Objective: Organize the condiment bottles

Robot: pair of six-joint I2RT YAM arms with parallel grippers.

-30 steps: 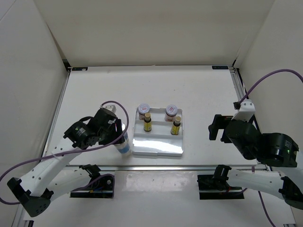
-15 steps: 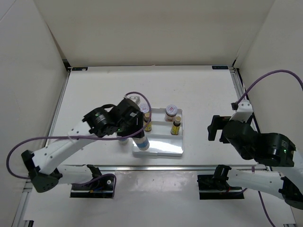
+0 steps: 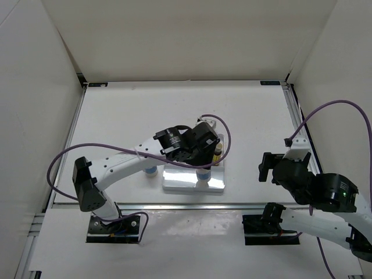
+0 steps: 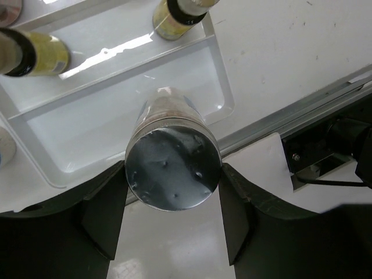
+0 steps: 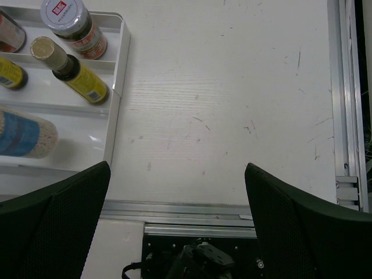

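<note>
My left gripper (image 4: 173,174) is shut on a silver-topped white-and-blue cylinder (image 4: 171,145), upright at the right end of the front compartment of the white tray (image 4: 87,133). The top view shows that gripper (image 3: 201,161) over the tray (image 3: 180,180), hiding most of the bottles. A second white-and-blue cylinder (image 3: 150,170) stands on the table left of the tray. In the right wrist view, two jars (image 5: 72,20) stand in the back row and two yellow bottles (image 5: 72,74) in the middle row, with the held cylinder (image 5: 26,136) in front. My right gripper (image 5: 177,226) hangs open and empty over the table right of the tray.
A metal rail (image 5: 232,209) runs along the table's near edge, with another rail (image 5: 346,87) down the right side. White walls enclose the table on three sides. My left arm (image 3: 116,165) stretches across the table left of the tray.
My left gripper has carried the white-and-blue cylinder rightward from the table left of the tray to the right end of the tray's front compartment. The right arm has barely shifted.
</note>
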